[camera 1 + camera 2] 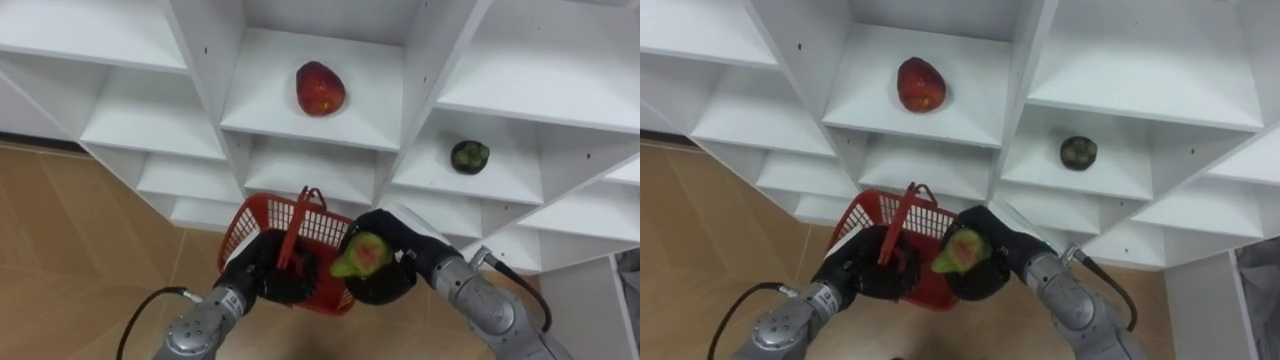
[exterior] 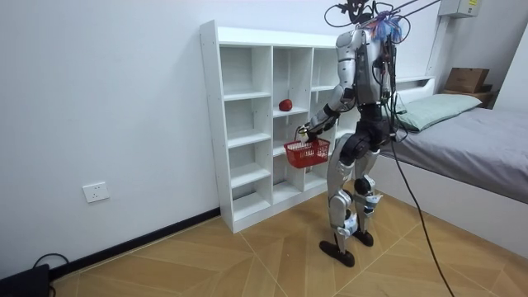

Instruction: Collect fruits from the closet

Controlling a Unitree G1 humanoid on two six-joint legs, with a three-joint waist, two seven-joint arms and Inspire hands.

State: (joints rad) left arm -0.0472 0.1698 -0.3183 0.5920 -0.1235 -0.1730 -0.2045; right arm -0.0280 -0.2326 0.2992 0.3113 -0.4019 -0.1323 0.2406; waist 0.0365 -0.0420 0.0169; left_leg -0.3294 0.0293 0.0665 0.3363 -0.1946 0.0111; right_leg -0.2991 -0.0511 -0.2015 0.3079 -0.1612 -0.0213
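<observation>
- We stand close before the tall white closet of open compartments (image 1: pixel 200 60). We judge the task about midway, with one fruit in hand and two waiting on the shelves.
- The red plastic mesh basket (image 1: pixel 255 222) hangs near us, below the fruit shelves, by its raised red handle (image 1: pixel 298 215). Our hands cover its inside, so we cannot tell whether any fruit lies in it.
- Our left hand (image 1: pixel 262 278) has its fingers curled round that handle and carries the basket.
- Our right hand (image 1: pixel 400 245) has its fingers wrapped round a fruit and holds it over the basket's right rim. Dropping it in looks to us like the next step.
- The rounded red fruit (image 1: pixel 320 88) sits in the far middle compartment, uncollected.
- The green and pink fruit (image 1: pixel 362 256) is the one in the right hand, not yet in the basket.
- The small dark green fruit (image 1: pixel 469 156) sits in the compartment to the right, a little nearer, also left to fetch.
</observation>
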